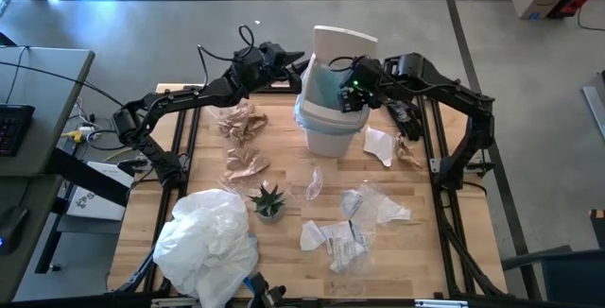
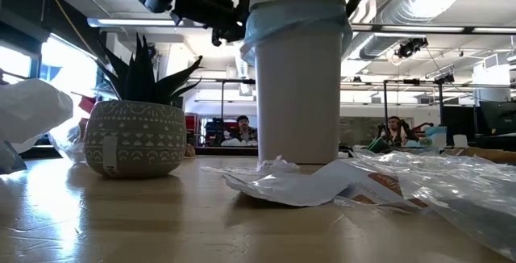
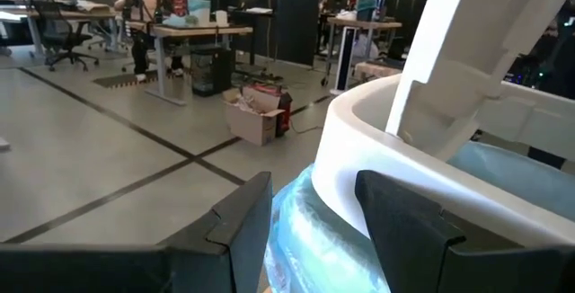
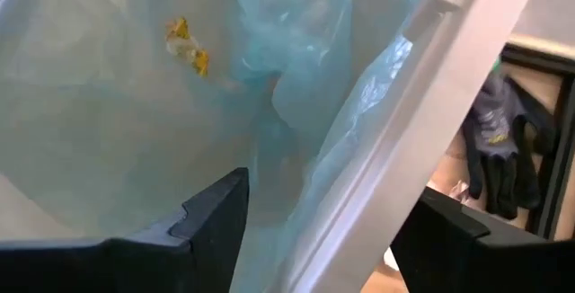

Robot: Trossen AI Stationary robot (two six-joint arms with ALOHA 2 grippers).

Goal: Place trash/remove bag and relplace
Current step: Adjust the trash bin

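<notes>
Honestly, my right gripper (image 4: 310,226) fingers sit open astride the white bin (image 1: 329,128) rim and blue bag (image 4: 117,104); closing could tear the liner. Left gripper (image 3: 313,230) fingers, clamped on the rim, could tip the bin.

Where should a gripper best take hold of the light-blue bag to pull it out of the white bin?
Probably at the bag's crinkled edge folded over the bin's rim, coming from outside the rim, as the left gripper does. That loose, bunched plastic stands off the wall, so fingers can pinch it.
</notes>
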